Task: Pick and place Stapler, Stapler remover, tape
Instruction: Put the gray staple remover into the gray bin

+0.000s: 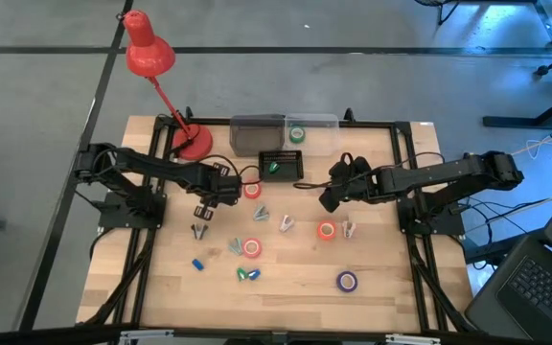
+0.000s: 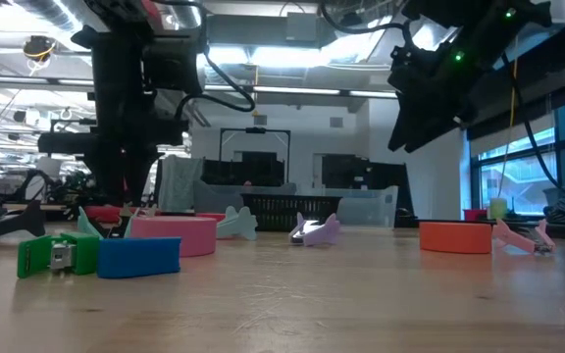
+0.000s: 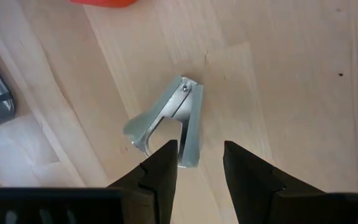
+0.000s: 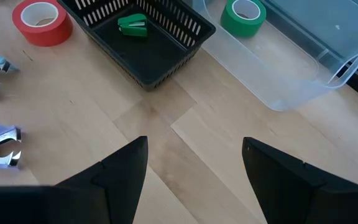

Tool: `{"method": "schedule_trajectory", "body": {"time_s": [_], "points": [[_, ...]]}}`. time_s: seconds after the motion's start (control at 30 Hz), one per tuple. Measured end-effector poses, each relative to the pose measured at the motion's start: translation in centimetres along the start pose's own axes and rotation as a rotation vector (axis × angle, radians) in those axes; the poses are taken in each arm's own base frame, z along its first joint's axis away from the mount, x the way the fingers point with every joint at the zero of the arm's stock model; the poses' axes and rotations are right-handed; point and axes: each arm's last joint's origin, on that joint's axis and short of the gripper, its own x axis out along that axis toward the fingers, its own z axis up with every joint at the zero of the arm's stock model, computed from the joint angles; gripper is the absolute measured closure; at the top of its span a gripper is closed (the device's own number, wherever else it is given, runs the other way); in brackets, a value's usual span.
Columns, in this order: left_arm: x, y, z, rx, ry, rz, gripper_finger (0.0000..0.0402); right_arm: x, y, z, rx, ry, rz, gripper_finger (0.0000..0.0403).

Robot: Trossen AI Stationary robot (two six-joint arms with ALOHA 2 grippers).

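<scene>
My left gripper (image 1: 202, 208) (image 3: 197, 167) is open and hangs just above a silver-grey stapler remover (image 3: 169, 121) (image 1: 199, 230) lying flat on the wood; its jaws point down beside the remover's near end without touching it. My right gripper (image 1: 331, 198) (image 4: 194, 158) is open over bare wood near the black basket (image 4: 166, 46) (image 1: 281, 165), which holds a green stapler (image 4: 132, 26). A green tape roll (image 4: 244, 15) sits in the clear bin (image 1: 316, 134). Red tape rolls (image 1: 252, 190) (image 1: 252, 247) (image 1: 326, 230) and a purple one (image 1: 347, 281) lie flat on the table.
More stapler removers (image 1: 260, 214) (image 1: 286, 223) (image 1: 349, 230) (image 1: 235, 247), a blue stapler (image 1: 197, 264) and a green stapler (image 1: 247, 275) are scattered mid-table. A grey box (image 1: 257, 134) stands beside the clear bin, and a red desk lamp (image 1: 151, 57) rises at the far left corner.
</scene>
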Motion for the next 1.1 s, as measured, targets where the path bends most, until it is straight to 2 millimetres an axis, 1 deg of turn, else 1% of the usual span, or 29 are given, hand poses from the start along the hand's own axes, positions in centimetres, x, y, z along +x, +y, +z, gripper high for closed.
{"method": "schedule_trajectory", "body": {"time_s": [0.2, 0.4, 0.5, 0.63, 0.77, 0.83, 0.9, 0.93, 1.1], "points": [[0.1, 0.2, -0.1, -0.026, -0.009, -0.030, 0.0280, 0.0, 0.0, 0.0, 0.000, 0.000, 0.000, 0.0139], [0.3, 0.8, -0.4, -0.060, 0.008, -0.006, 0.0286, 0.0, 0.0, 0.0, -0.023, 0.000, -0.001, 0.0139], [0.4, 1.0, -0.5, -0.079, -0.012, -0.066, 0.0304, 0.0, 0.0, 0.0, -0.026, 0.000, 0.000, 0.0139], [1.3, 0.9, -0.3, -0.068, 0.019, -0.109, 0.0336, 0.0, 0.0, 0.0, -0.027, 0.000, -0.001, 0.0139], [2.4, 0.7, 0.0, -0.014, 0.098, -0.074, 0.0383, 0.0, 0.0, 0.0, -0.027, 0.000, -0.001, 0.0139], [2.6, 0.6, -0.2, 0.006, 0.156, -0.015, 0.0392, 0.0, 0.0, 0.0, -0.027, 0.000, -0.001, 0.0139], [2.4, 0.6, -0.4, 0.002, 0.188, 0.042, 0.0396, 0.0, 0.0, 0.0, -0.029, 0.000, -0.001, 0.0139], [2.2, 0.6, -0.6, -0.004, 0.196, 0.040, 0.0398, 0.0, 0.0, 0.0, -0.029, 0.000, -0.001, 0.0139], [-0.8, 1.5, 0.1, -0.101, 0.069, 0.014, 0.0399, 0.0, 0.0, 0.0, -0.029, -0.002, -0.004, 0.0139]]}}
